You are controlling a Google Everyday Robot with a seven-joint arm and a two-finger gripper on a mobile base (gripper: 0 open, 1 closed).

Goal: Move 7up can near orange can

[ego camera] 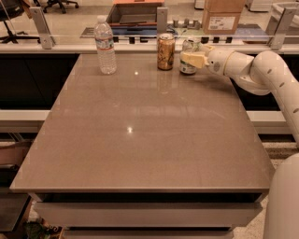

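The 7up can (187, 69), white and green with a silver top, stands upright at the table's far edge, right of centre. The orange can (165, 51), gold-brown with a silver top, stands just to its left with a small gap between them. My gripper (189, 54) reaches in from the right on the white arm (261, 70). Its fingers sit around the 7up can. The pale near finger (194, 59) lies across the can's front and hides its middle. The gripper is opening around the can, which rests on the table.
A clear plastic water bottle (105, 44) stands at the far left of the brown table (140, 130). Behind the table run a rail with posts (162, 18), a dark tray (133, 14) and a cardboard box (224, 14). My white base (285, 200) stands at the right front corner.
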